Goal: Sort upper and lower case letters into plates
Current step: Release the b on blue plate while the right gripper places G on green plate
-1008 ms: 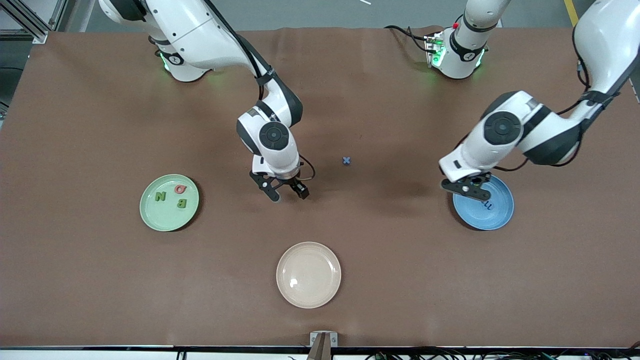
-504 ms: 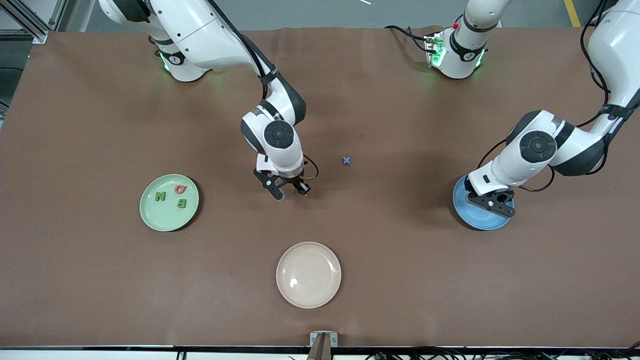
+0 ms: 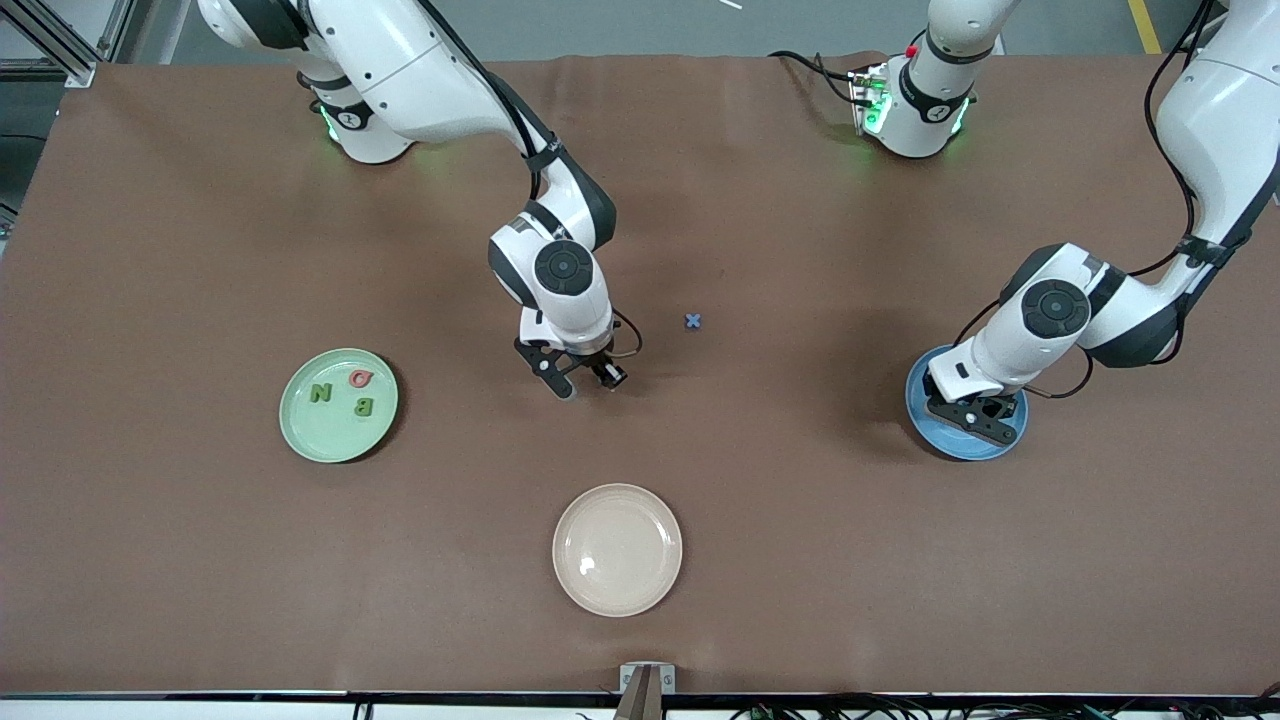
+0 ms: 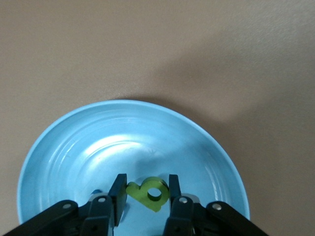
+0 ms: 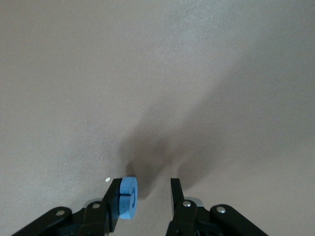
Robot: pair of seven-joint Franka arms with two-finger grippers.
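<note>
Left gripper moved over blue plate — wrist view: jaws clamp green letter; right jaws apart beside blue letter.

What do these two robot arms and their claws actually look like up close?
Both arms are glossy white with black bands at the joints and round black caps at the wrists. Thin black cables loop along them, and green lights glow at the bases. The left gripper and right gripper are black, each with two short flat fingers fixed by small silver screws.
</note>
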